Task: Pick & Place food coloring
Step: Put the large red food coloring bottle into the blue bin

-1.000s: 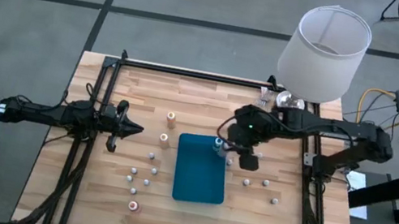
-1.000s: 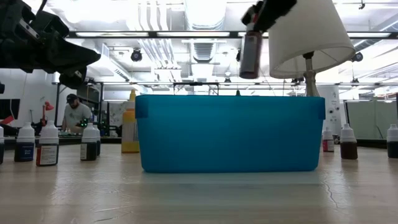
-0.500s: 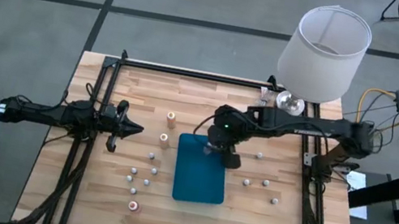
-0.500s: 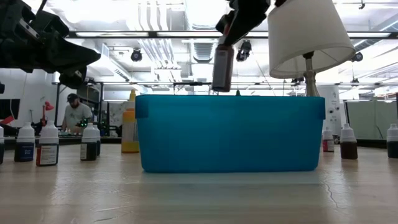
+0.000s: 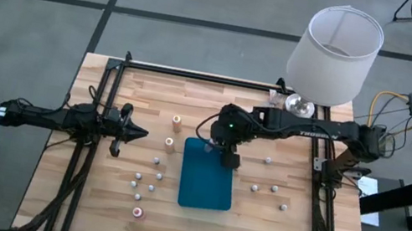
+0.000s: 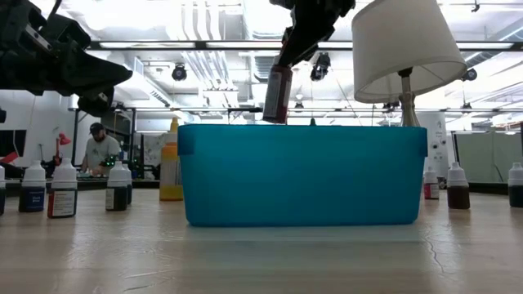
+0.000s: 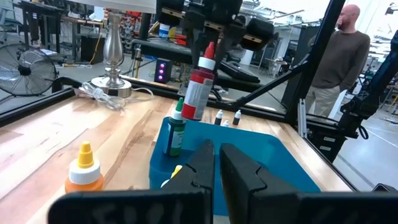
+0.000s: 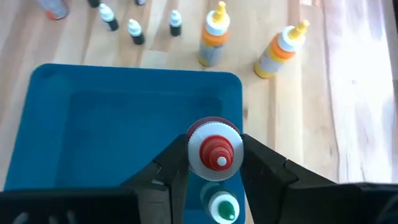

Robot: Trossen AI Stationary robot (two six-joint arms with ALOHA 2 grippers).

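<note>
red-capped bottle point(image 8: 214, 151) sits clamped between your right gripper point(image 8: 212, 163) fingers, hanging over the teal tray point(image 8: 93, 124); your left gripper point(image 7: 214, 163) waits fully closed, empty.

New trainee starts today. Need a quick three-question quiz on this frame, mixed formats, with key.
1. True or false: the red-capped bottle rests on the floor of the teal tray.
2. Which gripper holds a bottle?
A. left gripper
B. right gripper
C. neither
3. Fill in: a bottle with a ____ cap already stands inside the tray.

Key:
1. False. In the low view it hangs above the tray rim, clamped in the jaws.
2. B. The right gripper is shut on the red-capped bottle over the tray's far end; the left gripper waits shut at the table's left side, holding nothing.
3. Green.
</note>
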